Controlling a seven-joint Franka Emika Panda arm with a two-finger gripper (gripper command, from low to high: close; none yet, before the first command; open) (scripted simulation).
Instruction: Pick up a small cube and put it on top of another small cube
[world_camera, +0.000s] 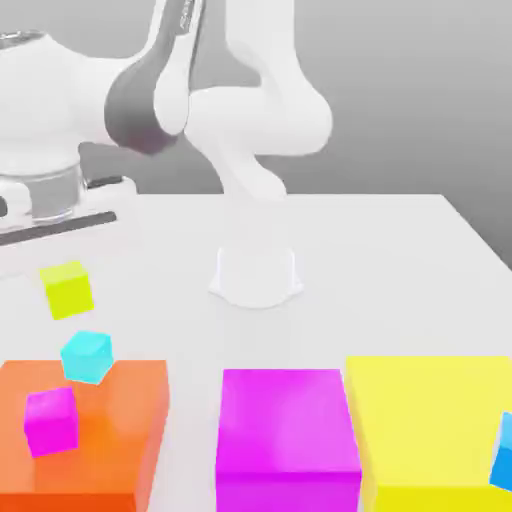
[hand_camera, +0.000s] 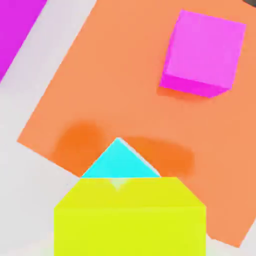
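The big flat orange block (world_camera: 125, 420) has a small pink cube (world_camera: 50, 420) and a small tilted blue cube (world_camera: 86, 357) sitting on it. The claw (world_camera: 66, 268) is closed on the small lime-yellow cube (world_camera: 67, 288). It holds that cube up off the white table (world_camera: 400, 260), near the blue cube, probably so it can go on top.

The leftmost block (world_camera: 120, 420), middle block (world_camera: 285, 430) and rightmost block (world_camera: 430, 420) are ranged in a row. On the leftmost block, a front cube (world_camera: 50, 420) and rear cube (world_camera: 86, 357) are set; the small cube (world_camera: 67, 289) is seen above them.
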